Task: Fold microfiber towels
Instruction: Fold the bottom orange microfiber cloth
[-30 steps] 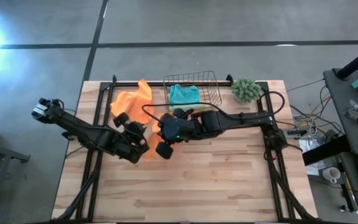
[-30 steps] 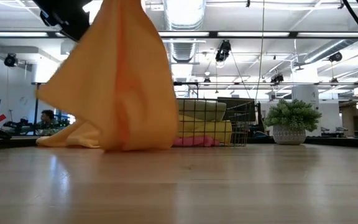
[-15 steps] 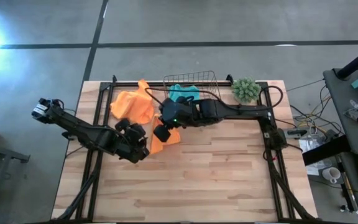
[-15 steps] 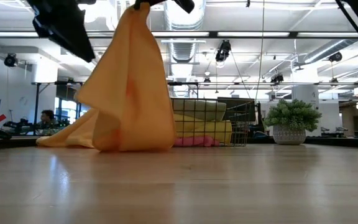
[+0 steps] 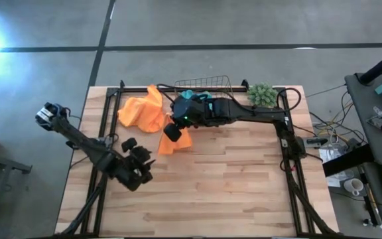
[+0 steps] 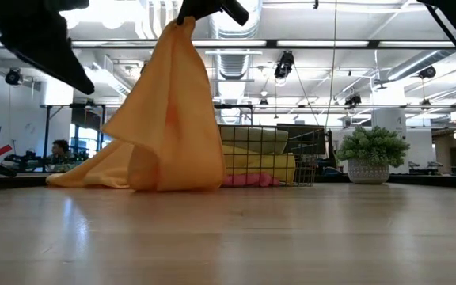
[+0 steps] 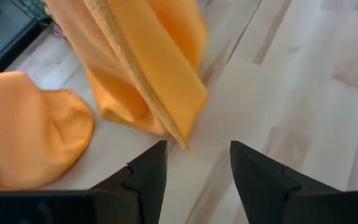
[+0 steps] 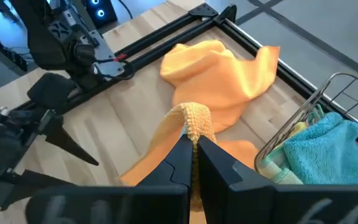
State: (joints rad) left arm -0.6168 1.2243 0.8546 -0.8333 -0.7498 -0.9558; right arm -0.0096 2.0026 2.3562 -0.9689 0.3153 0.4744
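My right gripper (image 5: 172,132) is shut on an orange towel (image 6: 172,119) that hangs from it in a cone, in front of the wire basket (image 5: 221,82). A second orange towel (image 5: 140,109) lies crumpled on the table at the far left, beside the hanging one. My left gripper (image 5: 140,161) is open and empty, nearer the table's near edge; its fingers (image 7: 146,174) point at the hanging towel's lower end (image 7: 166,118). The basket holds a teal towel (image 5: 194,99). Yellow (image 6: 264,165) and pink (image 6: 248,180) cloths show in it in the low view. My right gripper pinches a bunched edge of the orange towel (image 8: 192,119) between its two shut fingers (image 8: 178,163), coming from above. The towel hangs below the fingers in loose folds. Its lower end (image 6: 176,184) rests on the table.
A small green fuzzy plant (image 5: 262,95) stands at the far right beside the basket. Black frame rails (image 5: 105,113) run along the table's left and right sides. Bare wood (image 5: 231,179) lies toward the near and right side.
My right gripper has carried the orange towel toward the table's far edge, and the towel now hangs from it alone with its lower end trailing on the table. My left gripper has drawn away from the towel toward the near edge and the left.
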